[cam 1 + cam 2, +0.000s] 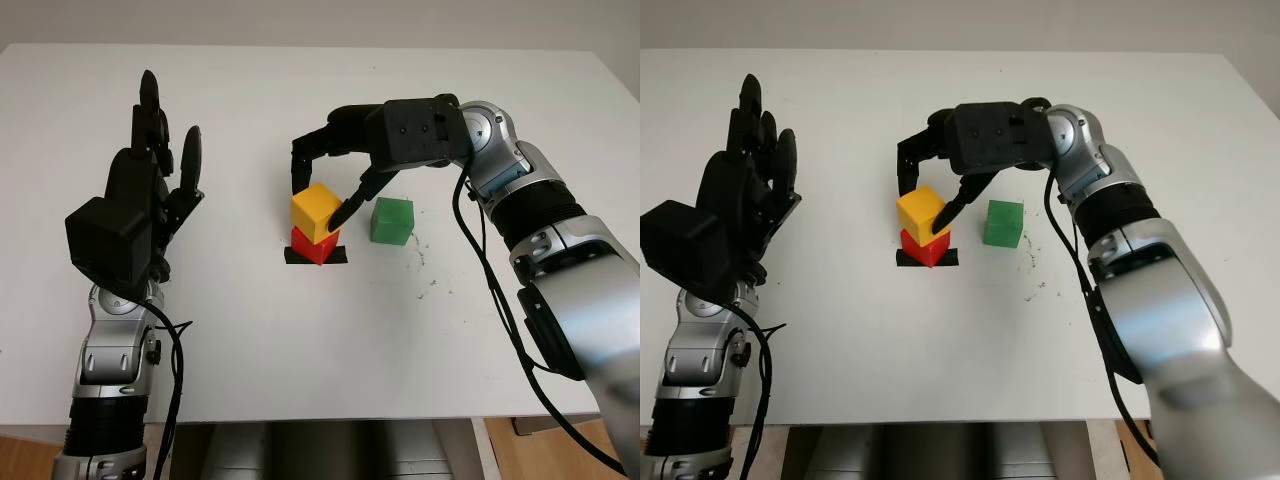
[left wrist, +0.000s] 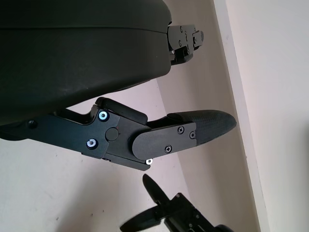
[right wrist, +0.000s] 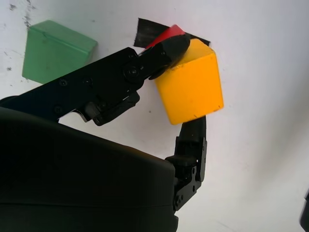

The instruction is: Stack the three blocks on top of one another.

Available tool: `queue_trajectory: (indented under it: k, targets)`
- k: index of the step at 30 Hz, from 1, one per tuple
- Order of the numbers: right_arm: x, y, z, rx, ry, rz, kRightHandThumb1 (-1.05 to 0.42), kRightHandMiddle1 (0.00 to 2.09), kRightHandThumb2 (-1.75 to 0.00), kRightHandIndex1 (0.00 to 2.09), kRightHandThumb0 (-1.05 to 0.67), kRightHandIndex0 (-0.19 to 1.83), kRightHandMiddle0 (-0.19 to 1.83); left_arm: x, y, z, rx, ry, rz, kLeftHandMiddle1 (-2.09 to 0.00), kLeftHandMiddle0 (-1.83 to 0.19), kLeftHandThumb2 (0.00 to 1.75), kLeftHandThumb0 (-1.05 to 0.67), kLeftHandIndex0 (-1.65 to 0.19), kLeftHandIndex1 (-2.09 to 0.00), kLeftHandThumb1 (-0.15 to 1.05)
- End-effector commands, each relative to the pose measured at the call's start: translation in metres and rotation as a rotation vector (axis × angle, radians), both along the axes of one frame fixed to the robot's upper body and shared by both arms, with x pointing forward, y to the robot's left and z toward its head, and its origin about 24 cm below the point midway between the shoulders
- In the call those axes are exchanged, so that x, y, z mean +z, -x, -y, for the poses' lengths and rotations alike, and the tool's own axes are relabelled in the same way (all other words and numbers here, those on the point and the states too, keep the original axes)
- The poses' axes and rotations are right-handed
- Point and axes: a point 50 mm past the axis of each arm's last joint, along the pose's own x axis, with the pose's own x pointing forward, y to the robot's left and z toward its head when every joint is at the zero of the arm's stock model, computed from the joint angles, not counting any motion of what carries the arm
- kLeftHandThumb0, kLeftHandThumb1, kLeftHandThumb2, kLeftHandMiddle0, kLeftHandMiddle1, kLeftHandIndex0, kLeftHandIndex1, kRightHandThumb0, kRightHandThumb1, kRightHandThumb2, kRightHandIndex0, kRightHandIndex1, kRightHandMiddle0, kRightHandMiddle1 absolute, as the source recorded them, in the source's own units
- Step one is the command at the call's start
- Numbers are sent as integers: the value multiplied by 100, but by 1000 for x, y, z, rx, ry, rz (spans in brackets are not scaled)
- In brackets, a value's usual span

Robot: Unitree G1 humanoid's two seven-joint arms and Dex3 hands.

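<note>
A yellow block (image 1: pixel 316 210) sits a little askew on a red block (image 1: pixel 315 245), which stands on a black tape mark (image 1: pixel 295 257) at the table's middle. My right hand (image 1: pixel 320 202) reaches in from the right and is opening around the yellow block: in the right wrist view one of its fingers (image 3: pixel 164 50) is at one corner and another finger (image 3: pixel 193 140) touches the opposite side of the yellow block (image 3: pixel 190 87). A green block (image 1: pixel 391 221) stands alone on the table just right of the stack. My left hand (image 1: pixel 160 150) is held up open at the left, away from the blocks.
The white table (image 1: pixel 300 350) stretches wide around the blocks, with its front edge near the bottom. Small dark specks (image 1: pixel 425 270) mark the surface right of the green block. My right forearm (image 1: pixel 520 190) crosses the table's right side.
</note>
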Motion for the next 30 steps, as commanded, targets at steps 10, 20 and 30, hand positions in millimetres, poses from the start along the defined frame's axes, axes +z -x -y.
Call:
queue_trajectory:
  k: [10,20,30]
  targets:
    - [11,2,5,20,54,65,-84,22,-5,5,-74,0,13,1,2,0,3,0,9,-5,14,60,-68,14,-5,105]
    - [41,8,23,50,-75,53,-86,5,-6,0,-85,-16,-11,2,1,1,-2,6,11,-5,14,60,-68,14,-5,105]
    - [72,12,73,-93,-329,36,-88,6,-6,0,-82,-19,-9,-2,2,0,3,15,1,-5,15,59,-68,14,-5,105]
